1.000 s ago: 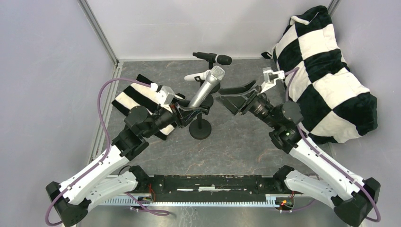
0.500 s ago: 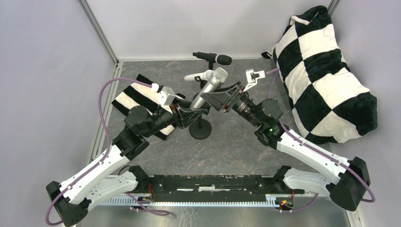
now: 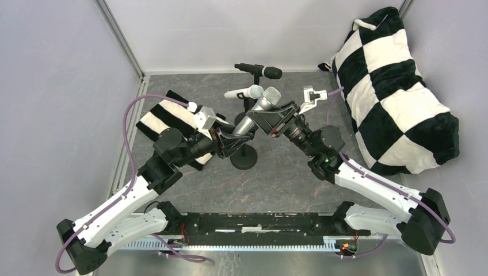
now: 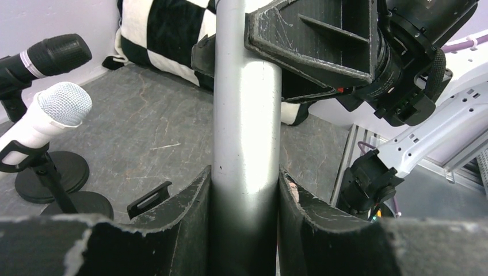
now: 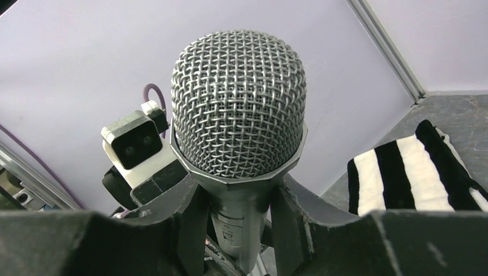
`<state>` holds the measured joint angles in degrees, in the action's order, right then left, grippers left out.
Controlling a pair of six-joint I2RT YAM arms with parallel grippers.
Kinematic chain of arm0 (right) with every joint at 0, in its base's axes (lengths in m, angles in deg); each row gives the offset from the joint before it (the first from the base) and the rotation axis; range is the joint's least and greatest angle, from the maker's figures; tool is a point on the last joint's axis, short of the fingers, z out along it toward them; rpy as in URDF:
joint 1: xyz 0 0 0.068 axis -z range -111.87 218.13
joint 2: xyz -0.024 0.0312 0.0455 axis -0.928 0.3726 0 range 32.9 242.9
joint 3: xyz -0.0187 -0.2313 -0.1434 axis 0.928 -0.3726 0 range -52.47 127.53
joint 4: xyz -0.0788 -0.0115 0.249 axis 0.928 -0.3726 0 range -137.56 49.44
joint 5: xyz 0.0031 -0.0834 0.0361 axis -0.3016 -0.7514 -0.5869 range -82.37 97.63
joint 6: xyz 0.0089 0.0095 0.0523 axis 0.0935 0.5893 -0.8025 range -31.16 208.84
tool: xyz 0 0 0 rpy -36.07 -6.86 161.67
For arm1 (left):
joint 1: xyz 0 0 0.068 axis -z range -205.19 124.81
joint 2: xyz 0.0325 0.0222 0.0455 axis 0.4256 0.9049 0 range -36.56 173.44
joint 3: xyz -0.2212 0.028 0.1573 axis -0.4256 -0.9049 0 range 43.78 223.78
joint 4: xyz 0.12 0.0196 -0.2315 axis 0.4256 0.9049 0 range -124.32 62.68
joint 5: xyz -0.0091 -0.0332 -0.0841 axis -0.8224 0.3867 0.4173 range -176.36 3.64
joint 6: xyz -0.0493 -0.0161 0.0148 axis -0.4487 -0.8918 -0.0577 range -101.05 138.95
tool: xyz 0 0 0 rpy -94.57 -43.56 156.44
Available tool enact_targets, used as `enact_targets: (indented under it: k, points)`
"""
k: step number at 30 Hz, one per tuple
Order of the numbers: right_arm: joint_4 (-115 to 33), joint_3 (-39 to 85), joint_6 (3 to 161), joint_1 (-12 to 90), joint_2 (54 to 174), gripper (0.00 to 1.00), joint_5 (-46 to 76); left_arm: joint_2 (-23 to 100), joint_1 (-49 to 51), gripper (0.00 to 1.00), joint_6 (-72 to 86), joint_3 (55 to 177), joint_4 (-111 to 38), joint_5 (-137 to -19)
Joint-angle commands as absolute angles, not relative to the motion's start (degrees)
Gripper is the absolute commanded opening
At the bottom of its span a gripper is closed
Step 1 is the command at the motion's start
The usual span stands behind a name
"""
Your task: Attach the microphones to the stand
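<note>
The black handheld microphone [image 3: 262, 71] and white handheld microphone [image 3: 244, 92] sit in stands. The silver-grey, mesh-headed microphone [image 3: 260, 106] is not yet attached. Left gripper [image 4: 246, 210] and right gripper [image 5: 239, 230] both clamp it.

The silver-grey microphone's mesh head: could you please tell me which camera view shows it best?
The right wrist view: the silver-grey microphone sits central and close, its mesh sharp. The top external view shows the head small; the left wrist view shows only its barrel, head out of frame.
</note>
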<state>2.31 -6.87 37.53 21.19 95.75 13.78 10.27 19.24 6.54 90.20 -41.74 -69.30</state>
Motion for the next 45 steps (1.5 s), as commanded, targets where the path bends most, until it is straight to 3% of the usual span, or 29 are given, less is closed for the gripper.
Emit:
enact_targets:
  k: [1,3,8,10,20,32,45]
  points:
    - [11.8,-9.1,38.0,20.9,93.3,0.09,10.8,9.6,19.2,0.41,5.1,89.9,-42.2,-69.8]
    - [13.5,-10.0,37.9,20.8,92.8,0.04,10.4,9.4,19.2,0.54,5.0,89.5,-42.3,-70.3]
    - [10.7,-11.4,42.5,20.9,88.8,0.02,6.9,8.0,19.2,0.85,5.1,87.8,-42.1,-73.3]
    - [8.4,-12.2,45.5,20.8,86.3,0.01,4.3,7.2,19.2,0.91,5.4,86.5,-42.1,-75.2]
    - [-1.5,-20.3,58.1,20.8,71.4,0.00,-9.3,3.6,19.3,0.99,11.2,77.8,-47.1,-83.9]
    - [-17.0,-22.5,68.2,20.8,58.6,0.00,-15.0,9.9,23.9,0.98,23.8,70.7,-53.7,-95.4]
    - [-20.9,-24.0,75.5,20.9,55.6,0.00,-15.1,26.2,28.7,0.95,35.3,62.9,-83.3,-108.4]
